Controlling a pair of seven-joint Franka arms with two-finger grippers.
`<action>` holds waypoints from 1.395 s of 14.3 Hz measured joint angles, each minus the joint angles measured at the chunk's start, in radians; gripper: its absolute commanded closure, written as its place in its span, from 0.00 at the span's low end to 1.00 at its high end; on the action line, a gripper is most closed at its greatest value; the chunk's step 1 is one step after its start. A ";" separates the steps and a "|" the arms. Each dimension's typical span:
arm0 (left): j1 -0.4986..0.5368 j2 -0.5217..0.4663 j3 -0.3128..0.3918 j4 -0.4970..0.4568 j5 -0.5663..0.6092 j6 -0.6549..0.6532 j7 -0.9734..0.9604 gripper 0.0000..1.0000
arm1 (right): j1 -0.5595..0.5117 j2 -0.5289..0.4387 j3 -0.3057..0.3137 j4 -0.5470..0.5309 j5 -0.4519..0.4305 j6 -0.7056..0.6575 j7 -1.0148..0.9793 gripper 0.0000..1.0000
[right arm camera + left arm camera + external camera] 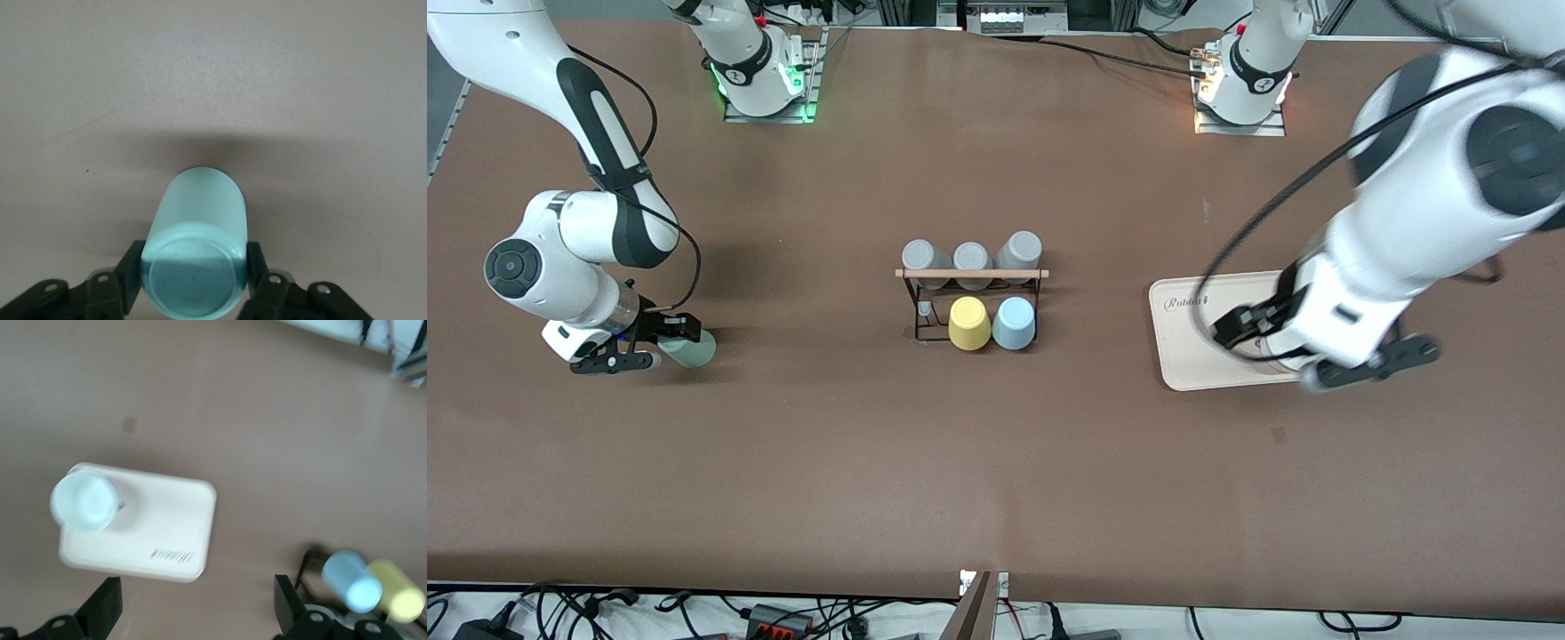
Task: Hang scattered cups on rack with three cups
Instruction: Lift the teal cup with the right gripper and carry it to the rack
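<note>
My right gripper (665,345) is shut on the pale sage-green cup (694,348), which stands upside down low at the table, toward the right arm's end. In the right wrist view the cup (197,233) shows its base between both fingers. The black wire rack (971,274) with its wooden rod stands mid-table. A light blue cup (1014,323) hangs on its nearer row and also shows in the left wrist view (351,581). My left gripper (1369,366) is open and empty over the beige tray (1192,347). A pale cup (85,501) stands mouth-up on that tray (160,527).
Three grey cups (971,258) sit on the rack's farther row. A yellow cup (969,323) hangs beside the light blue one. The left arm hides the tray's pale cup in the front view. Cables lie along the table's near edge.
</note>
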 measured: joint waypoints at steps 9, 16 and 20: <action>0.082 -0.239 -0.004 -0.412 -0.110 0.127 0.193 0.00 | 0.121 -0.070 0.089 0.339 0.010 -0.448 0.204 0.67; 0.112 -0.346 -0.009 -0.549 -0.116 0.171 0.209 0.00 | 0.387 0.003 0.095 0.473 0.080 -0.503 0.601 0.67; -0.034 -0.346 0.179 -0.511 -0.116 0.177 0.219 0.00 | 0.490 0.079 0.094 0.571 0.080 -0.503 0.781 0.67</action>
